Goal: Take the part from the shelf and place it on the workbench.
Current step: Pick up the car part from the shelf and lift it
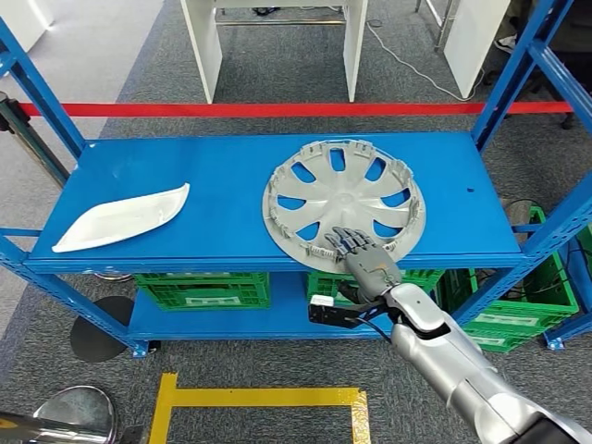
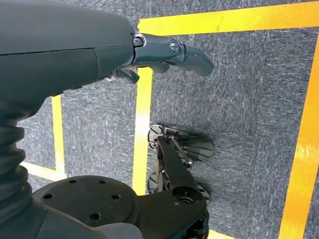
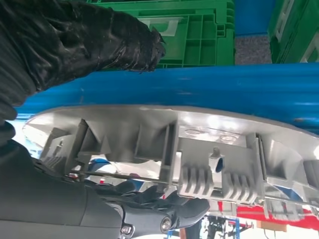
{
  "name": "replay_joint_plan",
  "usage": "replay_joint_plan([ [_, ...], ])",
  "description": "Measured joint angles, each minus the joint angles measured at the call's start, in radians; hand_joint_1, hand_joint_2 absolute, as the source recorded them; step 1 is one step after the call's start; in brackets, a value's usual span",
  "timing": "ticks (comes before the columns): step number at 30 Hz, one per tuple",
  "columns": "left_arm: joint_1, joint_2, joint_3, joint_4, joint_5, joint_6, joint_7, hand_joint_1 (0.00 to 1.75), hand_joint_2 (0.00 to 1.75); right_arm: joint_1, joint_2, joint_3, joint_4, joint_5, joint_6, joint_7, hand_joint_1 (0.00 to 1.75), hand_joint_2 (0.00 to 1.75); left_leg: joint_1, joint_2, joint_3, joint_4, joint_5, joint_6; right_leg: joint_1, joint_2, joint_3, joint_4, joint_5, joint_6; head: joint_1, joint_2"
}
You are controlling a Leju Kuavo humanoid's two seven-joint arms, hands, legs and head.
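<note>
A grey wheel cover (image 1: pixel 343 199) lies flat on the blue shelf (image 1: pixel 209 166), right of its middle. My right hand (image 1: pixel 363 254) reaches in at the cover's near rim, with its fingers lying over the rim. In the right wrist view the ribbed rim (image 3: pixel 188 139) and the shelf's front edge (image 3: pixel 226 89) pass between the dark thumb (image 3: pixel 124 40) and the fingers (image 3: pixel 180 211); thumb and fingers stand apart, not closed on the rim. A white curved panel (image 1: pixel 122 219) lies at the shelf's left end. My left hand (image 2: pixel 161 52) hangs over the carpet, its fingers stretched out and holding nothing.
Green crates (image 1: pixel 203 289) stand on the lower shelf level under the cover. Blue uprights (image 1: pixel 513 79) frame the shelf's corners. A red line (image 1: pixel 279 109) crosses the floor behind it, and yellow tape (image 1: pixel 265 398) marks the carpet in front. White table legs (image 1: pixel 203 46) stand farther back.
</note>
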Motion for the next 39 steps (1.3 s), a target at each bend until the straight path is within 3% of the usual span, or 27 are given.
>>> replay_joint_plan([
  [5, -0.001, 0.0, -0.004, 0.0, 0.0, 0.0, 0.0, 0.0, 1.75, -0.018, 0.016, 0.0, 0.035, 0.002, 0.0, 0.002, 0.54, 1.75, 0.0, 0.0, 0.0, 0.0, 0.0, 0.0, 0.0, 0.0, 0.0, 0.0, 0.0, 0.0, 0.0, 0.0],
  [11, -0.001, 0.0, -0.004, 0.0, 0.0, -0.005, 0.0, 0.0, 1.75, -0.03, 0.026, 0.0, 0.059, 0.005, 0.0, 0.002, 0.54, 1.75, 0.0, 0.0, 0.0, 0.001, 0.0, 0.0, 0.0, 0.0, 0.0, 0.0, 0.001, 0.0, 0.0, 0.0],
  [15, -0.001, 0.0, -0.004, 0.0, 0.0, -0.005, 0.0, 0.0, 1.75, -0.035, 0.03, 0.0, 0.067, 0.006, 0.0, 0.002, 1.71, 1.75, 0.0, 0.0, 0.0, 0.001, 0.0, 0.0, 0.0, 0.0, 0.001, 0.0, 0.001, 0.0, 0.0, 0.0],
  [39, -0.001, 0.0, -0.004, 0.0, 0.001, -0.004, 0.002, 0.0, 1.75, -0.028, 0.046, 0.005, 0.062, 0.03, -0.067, 0.006, 1.75, 1.75, 0.0, 0.0, 0.0, 0.001, 0.0, 0.0, 0.0, 0.0, 0.0, 0.0, 0.001, 0.001, 0.0, 0.0],
])
